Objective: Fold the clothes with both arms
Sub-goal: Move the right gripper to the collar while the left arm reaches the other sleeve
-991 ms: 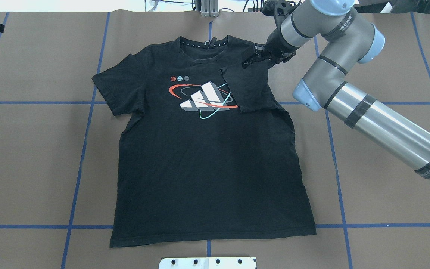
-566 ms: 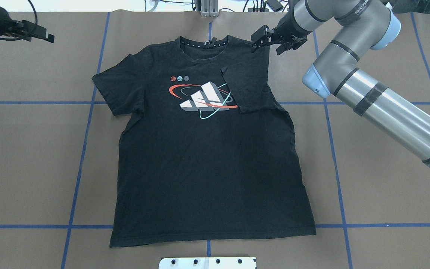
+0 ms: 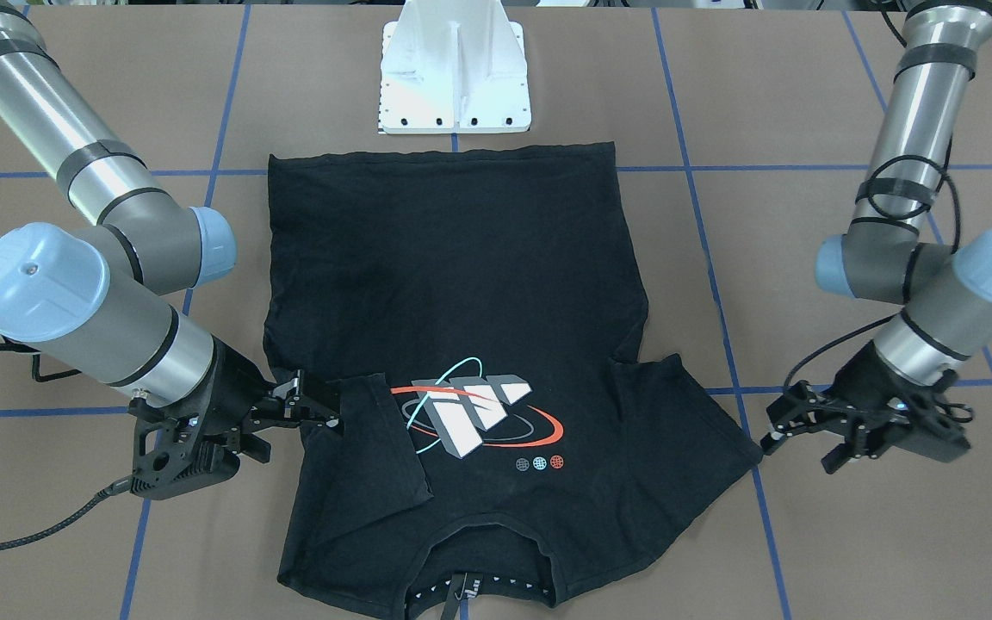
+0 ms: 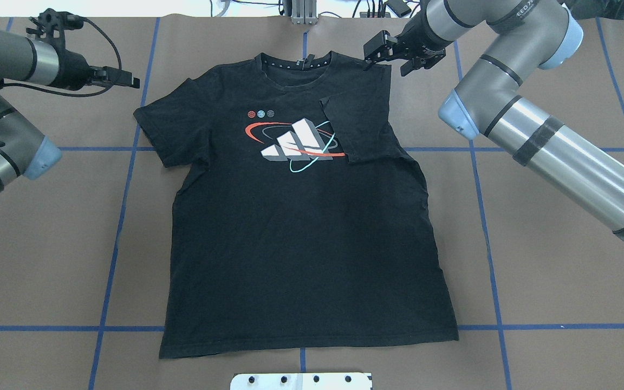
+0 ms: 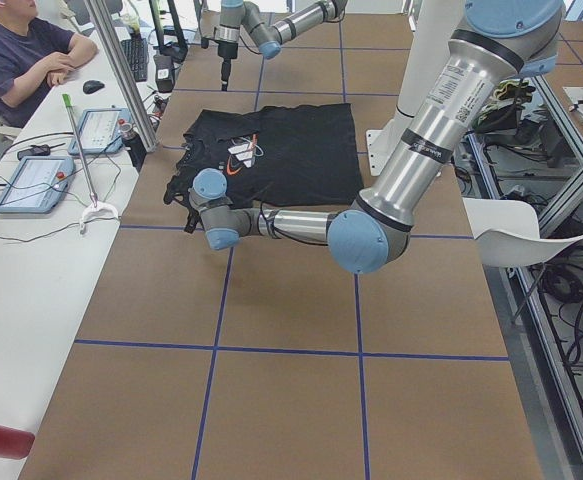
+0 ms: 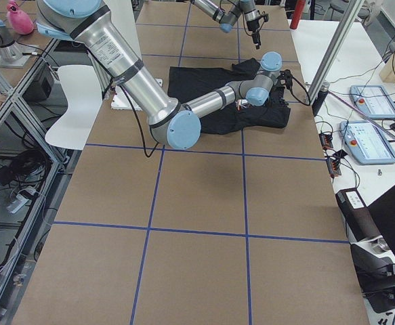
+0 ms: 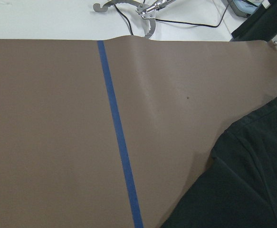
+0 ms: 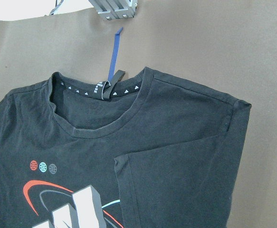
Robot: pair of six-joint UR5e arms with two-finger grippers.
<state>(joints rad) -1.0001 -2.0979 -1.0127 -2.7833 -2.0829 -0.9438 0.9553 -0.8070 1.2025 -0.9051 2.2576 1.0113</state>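
The black T-shirt (image 4: pixel 301 233) lies flat on the brown table, logo (image 4: pixel 296 142) up and collar at the far edge. Its right sleeve (image 4: pixel 361 127) is folded inward over the chest and touches the logo's edge. My right gripper (image 4: pixel 372 54) hovers open at the right shoulder and holds no cloth; in the front view this gripper (image 3: pixel 324 406) sits beside the folded sleeve (image 3: pixel 375 448). My left gripper (image 4: pixel 136 82) is open just outside the flat left sleeve (image 4: pixel 166 124), apart from it. In the front view it (image 3: pixel 770 430) is at that sleeve's tip (image 3: pixel 685 413).
The white pedestal base (image 3: pixel 455 77) stands at the hem side of the table. Blue tape lines (image 4: pixel 122 189) cross the brown paper. A metal bracket (image 4: pixel 302 13) sits at the far edge. A seated person (image 5: pixel 21 50) and control tablets are beyond the collar end.
My right gripper rose a little and stayed near the shoulder. My left arm came in from the left toward the left sleeve.
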